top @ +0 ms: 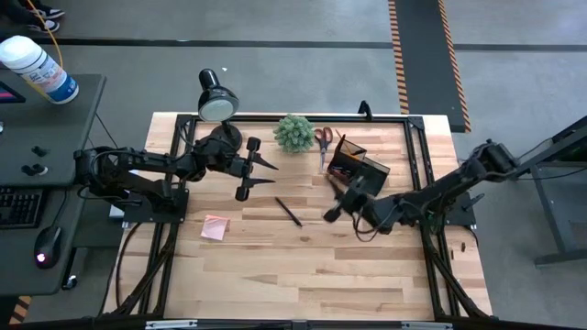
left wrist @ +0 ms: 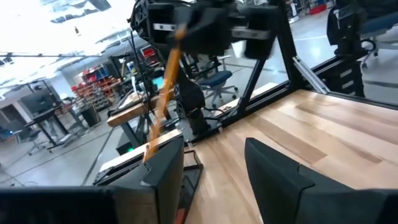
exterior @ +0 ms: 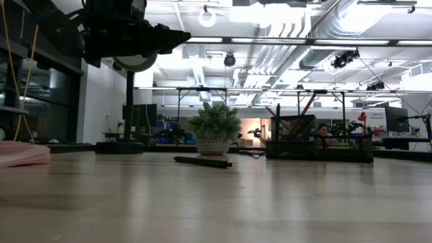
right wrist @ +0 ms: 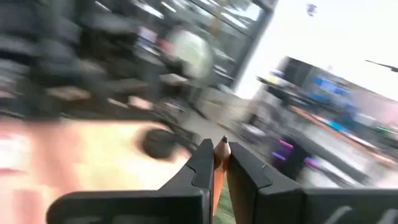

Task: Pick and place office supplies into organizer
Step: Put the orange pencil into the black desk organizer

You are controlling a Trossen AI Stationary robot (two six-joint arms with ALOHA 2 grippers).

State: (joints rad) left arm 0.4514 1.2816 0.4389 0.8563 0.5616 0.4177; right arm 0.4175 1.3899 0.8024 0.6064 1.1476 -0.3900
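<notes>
My right gripper (top: 332, 211) hovers over the table's middle, just near of the black organizer (top: 359, 166), and is shut on an orange pencil (left wrist: 160, 99). My left gripper (top: 264, 172) is open in the air left of it, facing the right gripper (left wrist: 211, 28); it fills the upper left of the low view (exterior: 135, 34). A black pen (top: 288, 211) and a pink sticky pad (top: 215, 227) lie flat on the wood. The red-handled scissors (top: 323, 142) lie between the plant and the organizer. My right gripper pinches the orange pencil between its two fingers near the sharpened end (right wrist: 222, 149), whose point shows just past the fingertips. In the left wrist view the long shaft (left wrist: 155, 124) hangs tilted below the gripper, clear of the table.
A green plant ball in a pot (top: 293, 133) and a black desk lamp (top: 217, 96) stand along the far edge. The organizer (exterior: 317, 142) holds upright pens. A black frame rims the table (top: 275, 275); bare wood stretches toward the near edge.
</notes>
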